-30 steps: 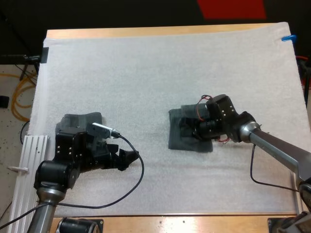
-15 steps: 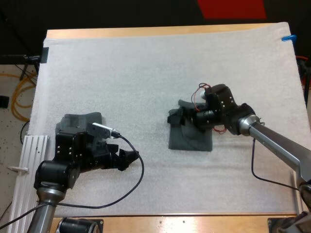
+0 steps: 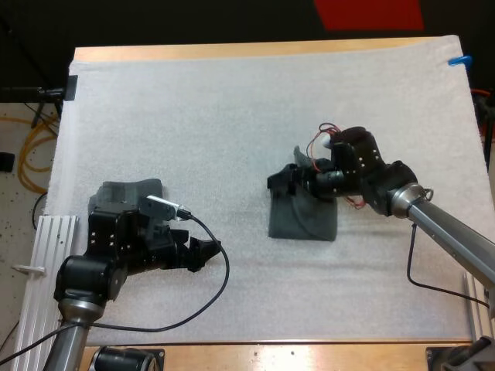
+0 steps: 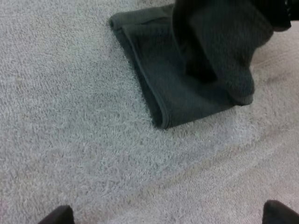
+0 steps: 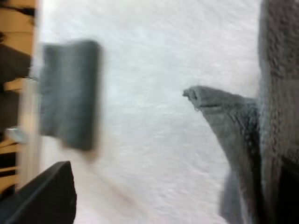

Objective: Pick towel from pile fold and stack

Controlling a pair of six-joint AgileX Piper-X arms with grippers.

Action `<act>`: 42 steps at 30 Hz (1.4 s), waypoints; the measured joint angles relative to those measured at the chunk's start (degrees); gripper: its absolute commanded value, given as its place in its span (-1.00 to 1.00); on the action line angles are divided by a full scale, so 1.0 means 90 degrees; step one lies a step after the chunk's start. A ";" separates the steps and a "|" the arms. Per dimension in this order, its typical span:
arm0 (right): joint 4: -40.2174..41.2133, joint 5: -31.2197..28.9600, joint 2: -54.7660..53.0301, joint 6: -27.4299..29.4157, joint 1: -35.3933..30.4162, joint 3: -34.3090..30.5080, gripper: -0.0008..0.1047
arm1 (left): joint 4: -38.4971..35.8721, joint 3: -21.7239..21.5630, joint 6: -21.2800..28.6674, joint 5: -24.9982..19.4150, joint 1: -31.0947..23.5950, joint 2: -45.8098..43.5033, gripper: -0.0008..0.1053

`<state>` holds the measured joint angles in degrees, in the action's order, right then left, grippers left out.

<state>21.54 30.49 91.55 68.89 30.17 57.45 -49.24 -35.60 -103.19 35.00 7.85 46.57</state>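
A dark grey-green folded towel lies in the middle of the mat, one corner flap standing up off it. My right gripper hovers over the towel's far edge with its fingers spread wide; the flap leans against one finger. In the left wrist view the same towel lies flat, with the raised flap above it. A second folded towel rests at the mat's left, behind my left arm. My left gripper is open and holds nothing, its fingertips high over bare mat.
A white ribbed rail lies along the mat's left edge beside my left arm. The white mat stretches wide beyond both towels. In the right wrist view the left-side towel sits by the table's wooden edge.
My right gripper has gone from shut to open and risen a little. The towel corner that it pressed down now stands up. My left arm has not moved.
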 measured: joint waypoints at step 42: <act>0.1842 0.0121 -0.0951 0.2251 0.0309 0.0178 0.51 | 0.0489 0.0000 -0.0052 0.0062 0.0000 0.0000 0.43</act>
<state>38.13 31.58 83.00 89.15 32.95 59.05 -44.84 -35.60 -103.66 35.55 7.85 46.57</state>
